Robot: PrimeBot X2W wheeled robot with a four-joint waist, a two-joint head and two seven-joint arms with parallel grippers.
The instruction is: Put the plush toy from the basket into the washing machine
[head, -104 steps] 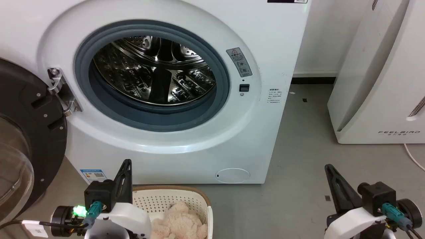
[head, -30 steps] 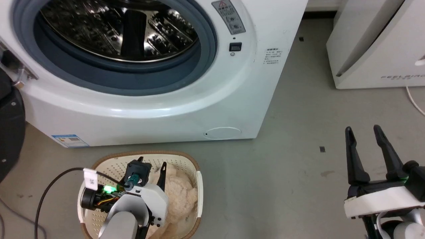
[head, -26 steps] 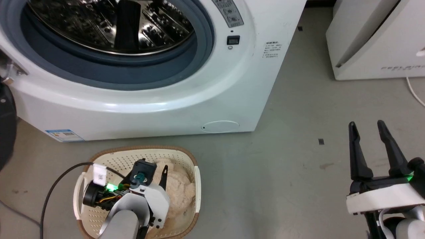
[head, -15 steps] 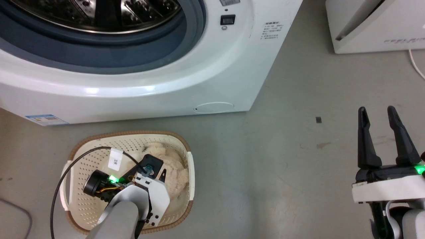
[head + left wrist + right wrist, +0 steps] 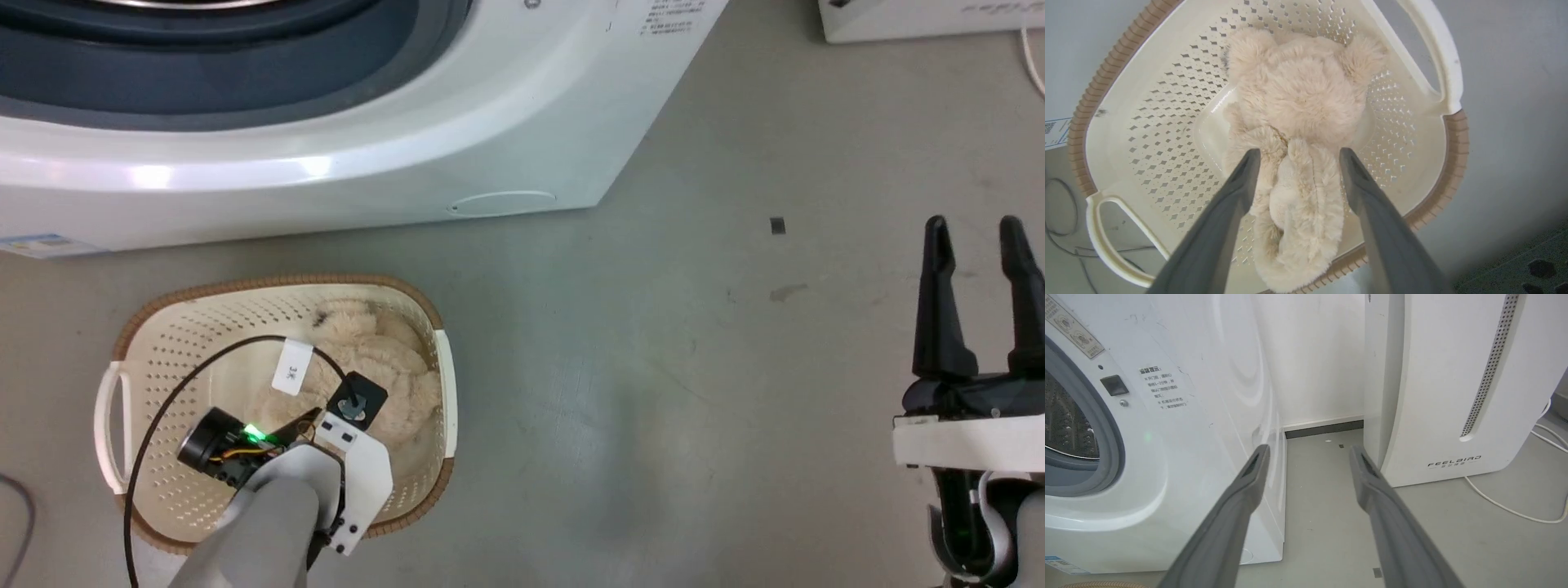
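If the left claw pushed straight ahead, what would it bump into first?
Most likely the fluffy beige plush toy lying in the cream perforated basket; the open left gripper points at it.

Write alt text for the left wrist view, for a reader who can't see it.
A fluffy cream plush toy lies in the perforated basket, seen from above. The left pincer is open, its two fingers reaching down either side of the toy's nearer end. Grey floor surrounds the basket.

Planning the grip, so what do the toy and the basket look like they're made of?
The toy looks like plush: shaggy, matte cream fur. The basket seems rigid plastic: smooth, glossy perforated walls; its brown rim looks woven, probably moulded.
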